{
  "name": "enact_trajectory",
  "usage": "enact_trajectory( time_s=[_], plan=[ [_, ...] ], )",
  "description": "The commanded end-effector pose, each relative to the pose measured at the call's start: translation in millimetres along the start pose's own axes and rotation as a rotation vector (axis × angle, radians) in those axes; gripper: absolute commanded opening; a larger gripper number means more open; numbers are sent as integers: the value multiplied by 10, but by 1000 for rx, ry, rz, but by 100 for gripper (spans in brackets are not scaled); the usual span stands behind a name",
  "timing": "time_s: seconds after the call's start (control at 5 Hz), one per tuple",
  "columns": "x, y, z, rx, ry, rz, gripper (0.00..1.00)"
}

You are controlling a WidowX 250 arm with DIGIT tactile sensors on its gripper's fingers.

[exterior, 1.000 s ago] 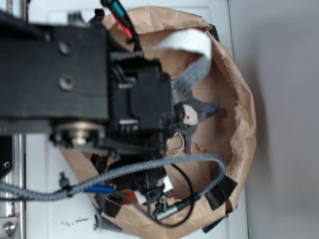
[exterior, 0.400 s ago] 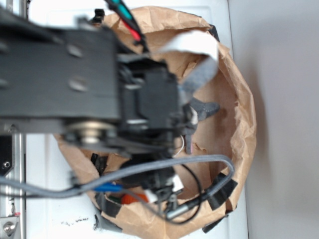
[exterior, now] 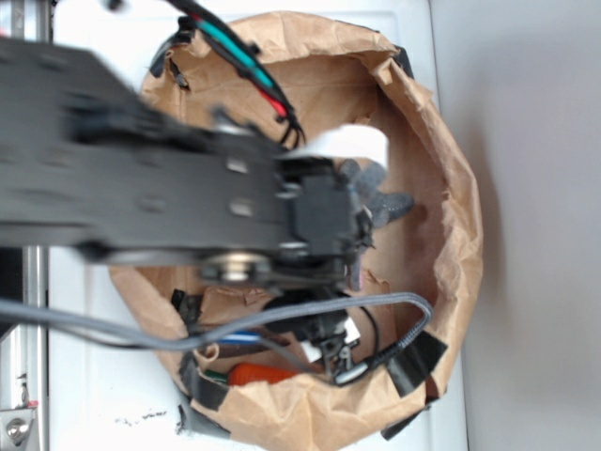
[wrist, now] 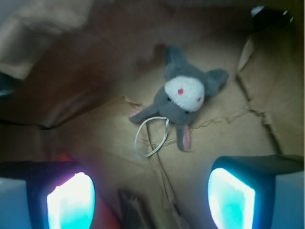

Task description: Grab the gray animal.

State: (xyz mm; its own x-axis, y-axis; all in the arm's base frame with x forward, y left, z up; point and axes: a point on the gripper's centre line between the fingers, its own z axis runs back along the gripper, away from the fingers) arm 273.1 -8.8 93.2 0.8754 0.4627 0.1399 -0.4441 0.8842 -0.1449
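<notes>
The gray animal (wrist: 183,98) lies flat on the brown paper floor in the wrist view, cream face up with a red dot eye, its ears spread and a white string loop (wrist: 151,138) trailing toward me. My gripper (wrist: 150,200) hangs above and short of it, open, with both glowing fingertips (wrist: 232,198) wide apart and nothing between them. In the exterior view the arm (exterior: 188,202) covers most of the toy; only a gray part of the animal (exterior: 385,202) sticks out to the right.
Everything sits inside a crumpled brown paper bag (exterior: 451,225) with tall walls on a white table. An orange carrot-like toy (exterior: 268,374) lies at the bag's lower side. A dark bark-like piece (wrist: 133,210) lies between my fingers. Cables (exterior: 376,310) loop over the bag.
The arm has swung further right over the bag and now hides the animal's face. The orange toy has come further into view below the arm.
</notes>
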Motion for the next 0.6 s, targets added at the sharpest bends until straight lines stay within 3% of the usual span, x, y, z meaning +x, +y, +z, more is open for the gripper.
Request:
enact_trajectory(
  time_s=[0.0, 0.4],
  plan=[
    [456, -13, -171, 58, -60, 139, 100],
    [532, 77, -297, 150, -101, 237, 100]
  ],
)
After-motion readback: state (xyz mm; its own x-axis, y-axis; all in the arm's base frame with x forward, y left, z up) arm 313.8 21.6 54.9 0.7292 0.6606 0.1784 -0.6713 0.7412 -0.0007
